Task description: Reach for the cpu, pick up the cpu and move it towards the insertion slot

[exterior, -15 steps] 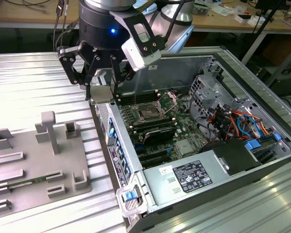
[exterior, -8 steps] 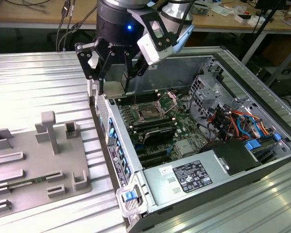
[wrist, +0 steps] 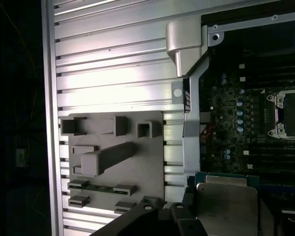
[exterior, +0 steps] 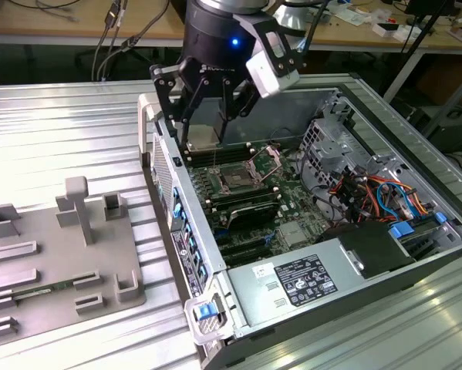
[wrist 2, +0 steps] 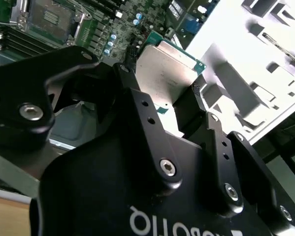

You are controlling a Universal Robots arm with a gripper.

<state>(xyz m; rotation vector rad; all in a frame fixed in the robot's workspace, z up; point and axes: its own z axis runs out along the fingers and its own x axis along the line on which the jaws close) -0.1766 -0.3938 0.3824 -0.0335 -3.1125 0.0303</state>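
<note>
The claw point(exterior: 209, 132) in the exterior view hangs over the open computer case point(exterior: 354, 254), and we see its black fingers closed on the cpu point(exterior: 204, 137), which it holds in the air above the green motherboard point(exterior: 250, 212). The insertion slot point(exterior: 237, 179) lies just off the cpu at about five o'clock, its dark centre bare and its latch plate point(exterior: 271, 159) tilted up at the slot's one o'clock. On the ribbed metal bench point(exterior: 61, 139), the grey fixture plate point(exterior: 61, 254) sits close beside the case, at its nine o'clock. In the second wrist view the claw point(wrist 2: 162, 91) grips the cpu point(wrist 2: 164, 73) by two opposite edges, silvery top facing us, with the insertion slot point(wrist 2: 49, 18) off at ten o'clock from it. In the first wrist view we find the cpu point(wrist: 227, 206) at five o'clock, the insertion slot point(wrist: 291, 114) at three o'clock, and the fixture plate point(wrist: 113, 162) beside the case wall.
</note>
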